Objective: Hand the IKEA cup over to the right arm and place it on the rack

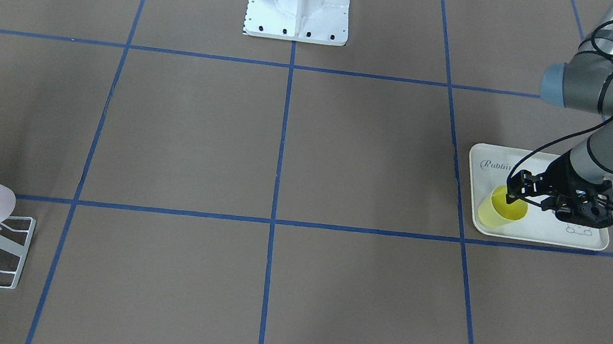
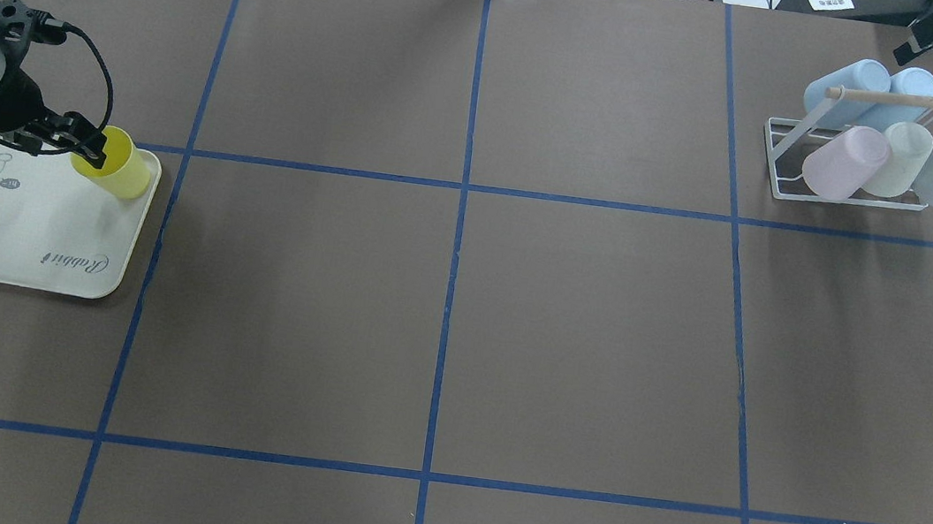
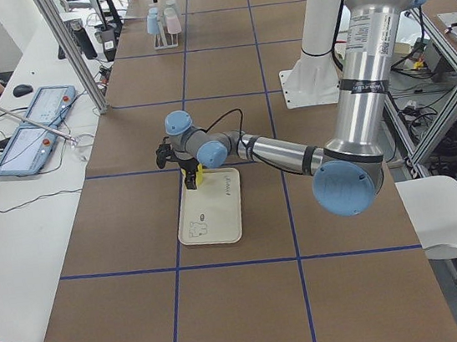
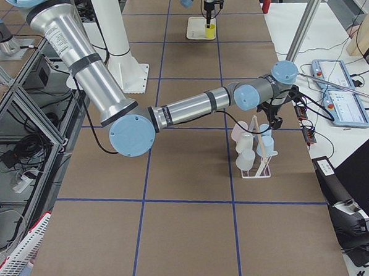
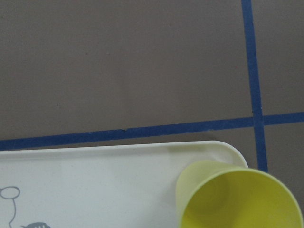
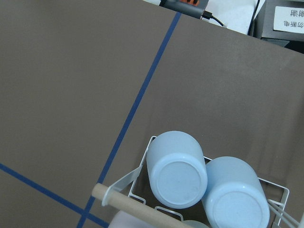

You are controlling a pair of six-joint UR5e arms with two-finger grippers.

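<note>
- Starting at the fingertips: the left gripper (image 1: 511,198) meets the rim of the yellow cup (image 1: 489,215), one tip seemingly inside the mouth. We cannot tell whether the tips pinch the wall.
- The cup stands upright, long axis vertical, right under those tips, in a corner of the tray (image 1: 547,232) by the left edge of the table (image 2: 442,312).
- The right arm (image 4: 189,105) hangs over the rack (image 2: 775,157) at the table's far right corner, well apart, so we judge the left arm far nearer the cup.

Smooth yellow plastic cup (image 1: 491,214); glossy cream plastic tray (image 1: 547,230); matt brown paper-covered counter (image 1: 368,156); white-coated wire rack (image 2: 848,200) with bare wooden rod (image 2: 914,100).
</note>
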